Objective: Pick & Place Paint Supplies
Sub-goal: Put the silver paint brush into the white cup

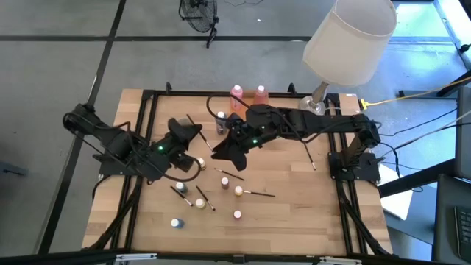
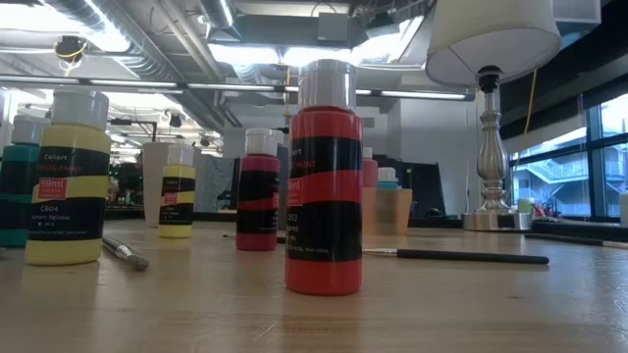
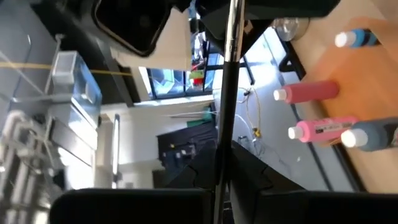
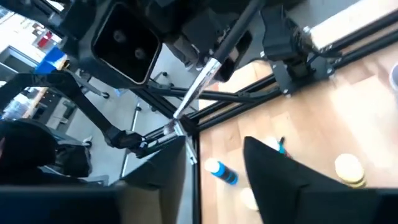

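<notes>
A thin dark brush [image 1: 200, 135] with a metal ferrule [image 4: 205, 70] hangs in the air between my two grippers, above the table's middle left. My left gripper [image 3: 221, 198] is shut on it. My right gripper [image 4: 217, 168] reaches in from the right and stands open, with the brush's bristle end [image 4: 186, 146] beside one finger [image 4: 163, 177]. Small capped bottles [image 1: 237, 191] and other brushes [image 1: 257, 193] lie or stand on the wood. Pink bottles [image 1: 237, 92] stand at the far edge. My left gripper pinches the brush's dark handle [image 3: 222, 177] between its two fingers, which lie across it. The brush is lifted clear of the table, its ferrule end pointing at my right gripper. My right gripper's finger is next to the bristle end; whether it touches, I cannot tell.
A big white-shaded lamp [image 1: 346, 37] on a metal base [image 2: 488, 218] stands at the far right corner. A black frame [image 1: 151, 110] borders the table. A red bottle [image 2: 324, 186] and a yellow one [image 2: 67, 181] stand near the front. A dark bottle [image 1: 221, 121] stands just beyond the grippers.
</notes>
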